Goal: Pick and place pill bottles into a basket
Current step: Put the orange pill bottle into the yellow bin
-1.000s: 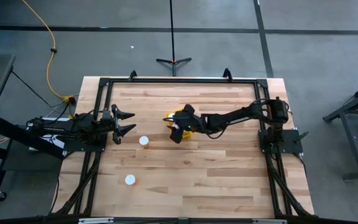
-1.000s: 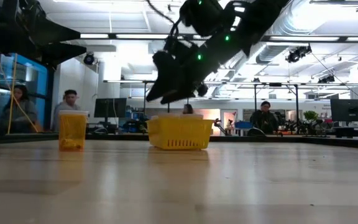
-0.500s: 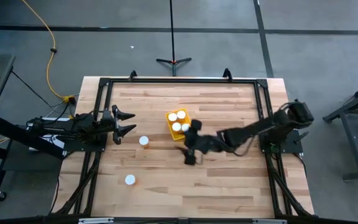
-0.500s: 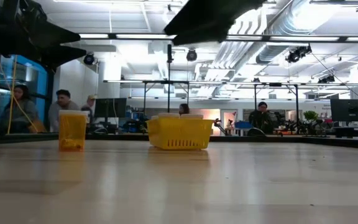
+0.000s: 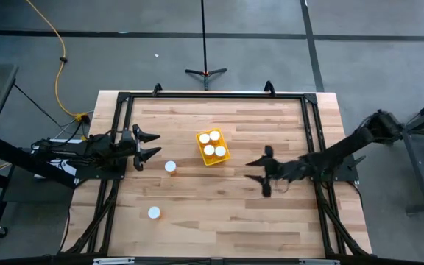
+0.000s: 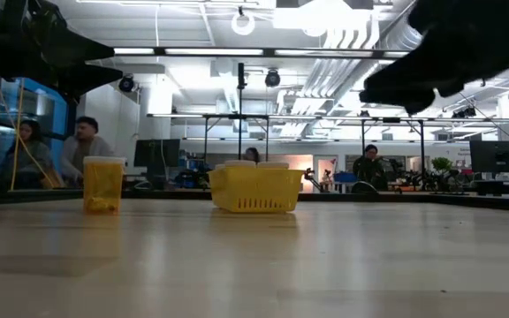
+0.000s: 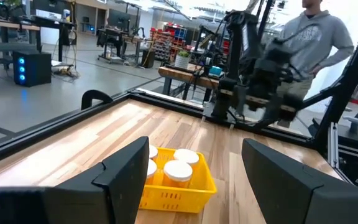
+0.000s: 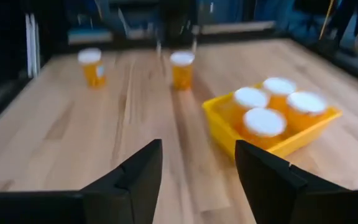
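With 4 pill bottles (image 5: 213, 144) standing in the basket (image 5: 226, 155) at frame centre, 2 bottles (image 5: 170, 167) are being left at lower left, both the right gripper (image 5: 259, 171) and left gripper (image 5: 152, 145) being held wide and empty.

No readable text, no labels legible on the pill bottles (image 5: 170, 167), no brand or number on the basket (image 5: 213, 148), no signs legible in the room behind

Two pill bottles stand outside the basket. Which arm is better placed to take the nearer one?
Probably the left. Its open hand sits just beside the pill bottle near the basket, while the open right hand is beyond the basket.
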